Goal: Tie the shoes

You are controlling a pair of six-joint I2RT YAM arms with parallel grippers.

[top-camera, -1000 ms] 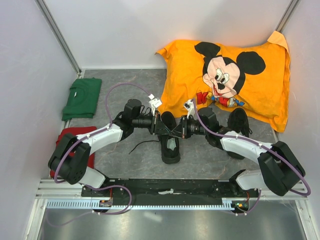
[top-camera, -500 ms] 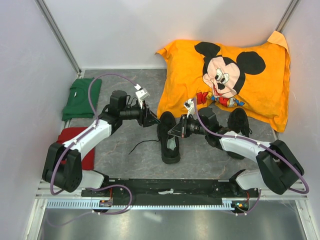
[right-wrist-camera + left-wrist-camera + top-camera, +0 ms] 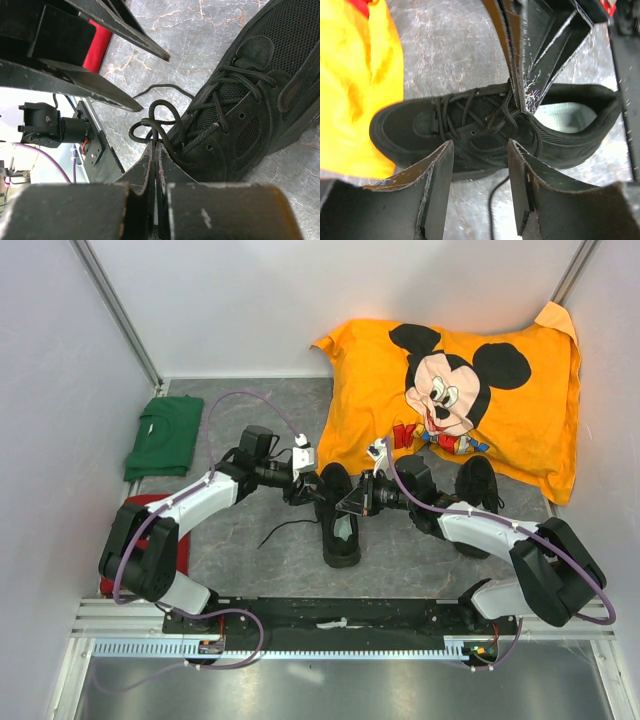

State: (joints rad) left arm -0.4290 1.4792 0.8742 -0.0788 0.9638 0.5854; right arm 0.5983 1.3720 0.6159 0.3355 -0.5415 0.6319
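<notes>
One black shoe (image 3: pixel 339 525) lies mid-table with its toe away from me; it also fills the left wrist view (image 3: pixel 420 127) and shows in the right wrist view (image 3: pixel 250 100). The other shoe (image 3: pixel 478 483) sits to the right, partly behind the right arm. My right gripper (image 3: pixel 352 502) (image 3: pixel 156 146) is shut, pinching the looped laces (image 3: pixel 152 127) at the shoe's tongue. At the shoe's left side my left gripper (image 3: pixel 310 484) (image 3: pixel 480 150) stands open with nothing between its fingers. A loose lace end (image 3: pixel 283 531) (image 3: pixel 491 200) trails on the table below it.
An orange Mickey Mouse pillow (image 3: pixel 450 380) lies behind the shoes, touching their toes. A folded green shirt (image 3: pixel 165 435) sits at the back left. A red cloth (image 3: pixel 150 505) lies under the left arm. White walls close in both sides.
The left gripper opened, let go at the laces, swung away to the back left, then came back beside the shoe. The right gripper stayed shut on the laces.
</notes>
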